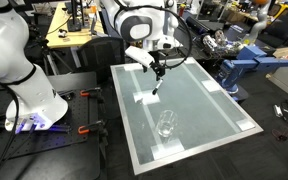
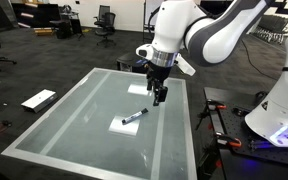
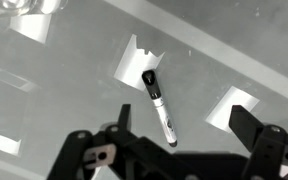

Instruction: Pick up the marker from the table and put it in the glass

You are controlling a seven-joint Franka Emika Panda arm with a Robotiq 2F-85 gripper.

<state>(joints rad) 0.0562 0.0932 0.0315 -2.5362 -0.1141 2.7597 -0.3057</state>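
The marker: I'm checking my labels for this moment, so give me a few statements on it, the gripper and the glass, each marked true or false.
1. The marker lies flat on the table, partly on a white tape patch. True.
2. The gripper is shut on the marker. False: the wrist view shows the jaws spread wide, with the marker lying free on the table below them.
3. The marker is already inside the glass. False: the glass stands apart from the marker and does not hold it.
4. The glass stands upright on the table. True.
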